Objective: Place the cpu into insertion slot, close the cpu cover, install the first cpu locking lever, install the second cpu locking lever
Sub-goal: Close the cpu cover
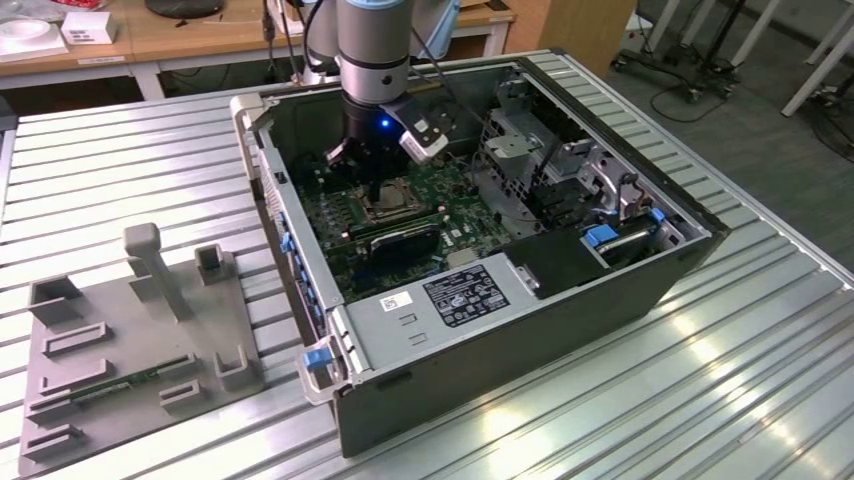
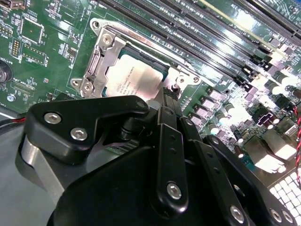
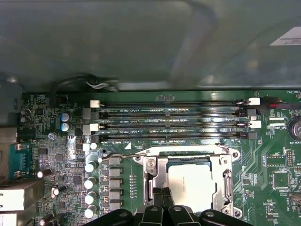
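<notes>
Pincer (image 3: 162, 194), tips together, before the cpu (image 3: 190, 186), its near edge hidden.

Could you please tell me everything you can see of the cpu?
The cpu is a small, flat square with a pale silvery, matte metal top bearing faint print. It lies level on the green motherboard, and its top shows through the window of the silvery cpu cover, which frames its edges. The black gripper sits over one edge, hiding it; contact cannot be judged.
</notes>
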You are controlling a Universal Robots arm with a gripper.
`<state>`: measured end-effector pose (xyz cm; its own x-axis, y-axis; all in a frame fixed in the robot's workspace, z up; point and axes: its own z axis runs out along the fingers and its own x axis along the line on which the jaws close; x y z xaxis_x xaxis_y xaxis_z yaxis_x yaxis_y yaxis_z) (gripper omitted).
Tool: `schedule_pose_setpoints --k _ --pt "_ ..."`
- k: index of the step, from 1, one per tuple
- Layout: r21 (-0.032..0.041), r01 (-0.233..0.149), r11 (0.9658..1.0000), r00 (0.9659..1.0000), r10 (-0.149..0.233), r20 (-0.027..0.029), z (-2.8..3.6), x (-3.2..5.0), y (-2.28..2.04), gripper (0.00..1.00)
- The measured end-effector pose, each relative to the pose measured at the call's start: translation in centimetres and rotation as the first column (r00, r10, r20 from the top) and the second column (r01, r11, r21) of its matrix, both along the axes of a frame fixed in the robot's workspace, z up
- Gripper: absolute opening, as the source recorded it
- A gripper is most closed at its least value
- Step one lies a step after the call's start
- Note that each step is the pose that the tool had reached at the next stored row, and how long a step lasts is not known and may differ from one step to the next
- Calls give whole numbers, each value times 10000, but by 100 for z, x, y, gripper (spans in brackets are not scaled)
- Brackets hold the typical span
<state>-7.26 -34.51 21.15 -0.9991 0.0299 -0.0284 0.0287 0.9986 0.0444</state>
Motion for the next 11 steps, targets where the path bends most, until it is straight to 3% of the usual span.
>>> schedule_pose_setpoints --k 3,7,11 --pt "1 -1 10000 10000 1 6 -2 -1 0 11" --pt "1 0 10000 10000 0 63 -36 -4 0 11" --pt "-1 0 10000 10000 0 67 -41 -5 0 11"
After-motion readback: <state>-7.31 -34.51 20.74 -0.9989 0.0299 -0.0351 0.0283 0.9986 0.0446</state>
